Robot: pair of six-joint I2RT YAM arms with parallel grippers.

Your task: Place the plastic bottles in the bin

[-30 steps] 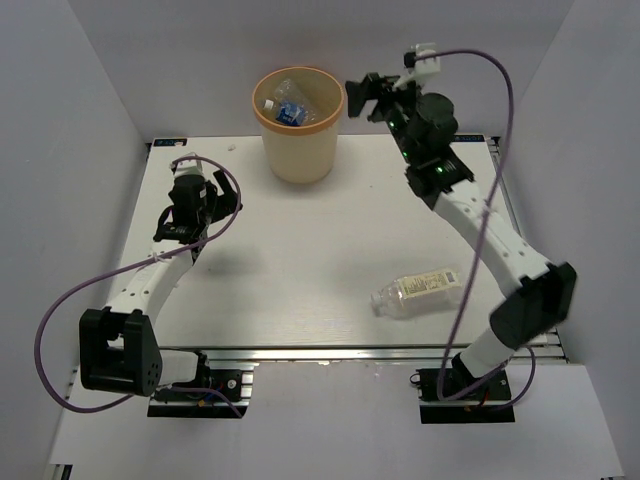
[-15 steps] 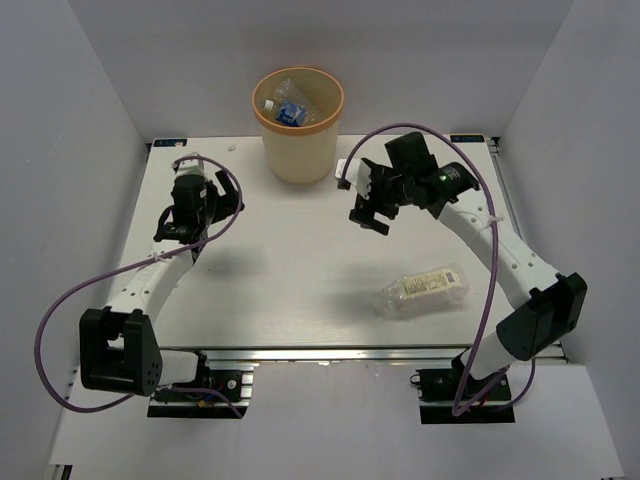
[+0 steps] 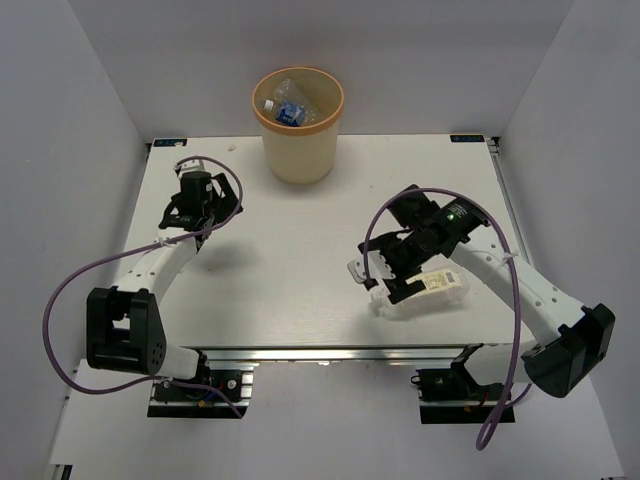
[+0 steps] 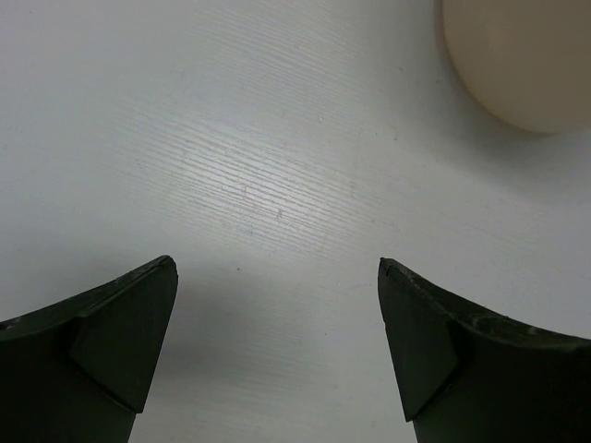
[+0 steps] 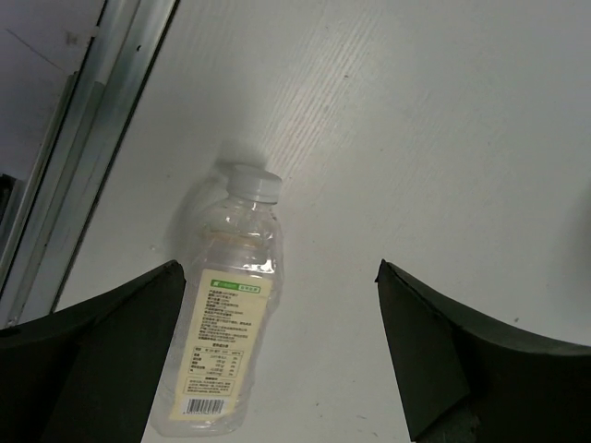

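Note:
A larger clear plastic bottle with a pale label point(image 3: 438, 283) lies on its side on the white table at the front right. My right gripper point(image 3: 385, 280) is open and hovers right over its cap end. In the right wrist view the bottle point(image 5: 222, 341) lies just inside the left finger, with its white cap point(image 5: 254, 182) pointing away, and the gripper point(image 5: 277, 268) holds nothing. The beige bin point(image 3: 298, 150) stands at the back centre with several bottles point(image 3: 288, 108) inside. My left gripper point(image 3: 205, 208) is open and empty over the left of the table point(image 4: 277, 263).
The bin's rounded wall point(image 4: 526, 65) shows at the top right of the left wrist view. The table's metal front rail point(image 5: 83, 148) runs close to the lying bottle. Grey walls enclose the table on the left, right and back.
My right arm swung from beside the bin down and forward to hover over the lying bottle. The bottle has not moved. My left gripper shifted only slightly.

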